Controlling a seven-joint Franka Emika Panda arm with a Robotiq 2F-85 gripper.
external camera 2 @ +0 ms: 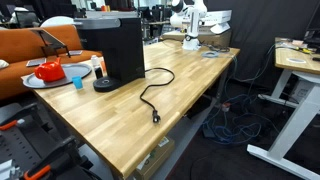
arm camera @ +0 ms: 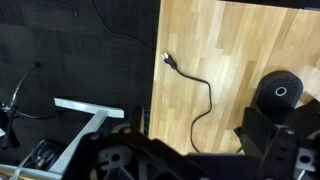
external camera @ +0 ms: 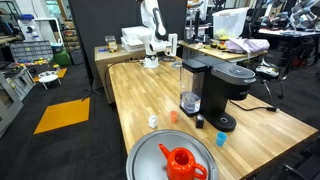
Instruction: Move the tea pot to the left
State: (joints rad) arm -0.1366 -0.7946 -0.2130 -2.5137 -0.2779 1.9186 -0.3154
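The red-orange tea pot (external camera: 181, 163) stands on a round silver tray (external camera: 146, 152) at the near end of the long wooden table. It also shows in an exterior view (external camera 2: 50, 70) on the tray (external camera 2: 30, 83) to the left of the coffee machine. My gripper (external camera: 160, 50) hangs at the far end of the table, well away from the tea pot. In the wrist view my gripper (arm camera: 195, 152) looks open and empty above the table; the tea pot is out of that view.
A black coffee machine (external camera: 215, 88) stands mid-table, its black cable (external camera 2: 155, 95) trailing across the wood. A tiny orange cup (external camera: 173, 116), a white bottle (external camera: 153, 121) and a blue cup (external camera: 221, 139) stand near it. The table edge (arm camera: 155, 90) drops to dark floor.
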